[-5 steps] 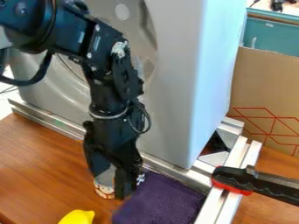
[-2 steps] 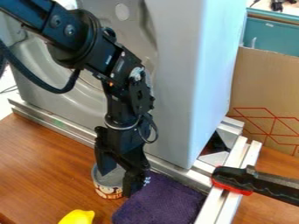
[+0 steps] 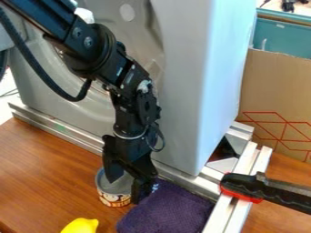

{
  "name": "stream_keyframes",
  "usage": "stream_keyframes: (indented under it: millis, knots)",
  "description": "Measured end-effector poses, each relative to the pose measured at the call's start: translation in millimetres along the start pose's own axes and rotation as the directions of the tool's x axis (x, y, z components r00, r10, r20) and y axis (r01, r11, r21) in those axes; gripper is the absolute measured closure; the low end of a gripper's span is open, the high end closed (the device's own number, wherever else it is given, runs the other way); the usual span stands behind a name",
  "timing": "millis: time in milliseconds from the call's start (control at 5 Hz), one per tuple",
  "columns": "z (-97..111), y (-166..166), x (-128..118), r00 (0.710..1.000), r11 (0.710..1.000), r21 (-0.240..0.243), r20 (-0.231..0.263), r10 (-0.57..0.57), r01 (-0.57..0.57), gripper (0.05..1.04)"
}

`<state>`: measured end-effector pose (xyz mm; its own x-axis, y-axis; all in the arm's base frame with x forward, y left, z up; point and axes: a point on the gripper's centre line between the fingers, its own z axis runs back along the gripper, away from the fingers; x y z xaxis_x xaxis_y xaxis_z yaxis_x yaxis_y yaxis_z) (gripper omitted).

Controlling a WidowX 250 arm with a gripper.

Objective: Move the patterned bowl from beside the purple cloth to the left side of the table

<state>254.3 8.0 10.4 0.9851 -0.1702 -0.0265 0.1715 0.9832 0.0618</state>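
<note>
Wooden table (image 3: 48,182): can (image 3: 113,199) at spread hand (image 3: 124,191), beside purple cloth (image 3: 167,211).

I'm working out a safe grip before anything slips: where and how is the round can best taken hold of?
Probably by the upper part of its wall, coming from above. The can stands upright, with its rim facing up, and the gripper hangs down over it with parted fingers. The purple cloth lies close beside it, which makes a low sideways approach from there less inviting.
</note>
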Motion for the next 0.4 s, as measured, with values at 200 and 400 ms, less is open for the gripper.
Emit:
stream_keyframes:
  millis: [200,400]
  knots:
    - [-5.1,3.5,1.3,1.000,1.000,0.020,-0.018,0.014,-0.014,0.083]
    - [-10.3,12.8,-1.6,0.999,0.999,0.031,-0.033,0.041,-0.040,0.083]
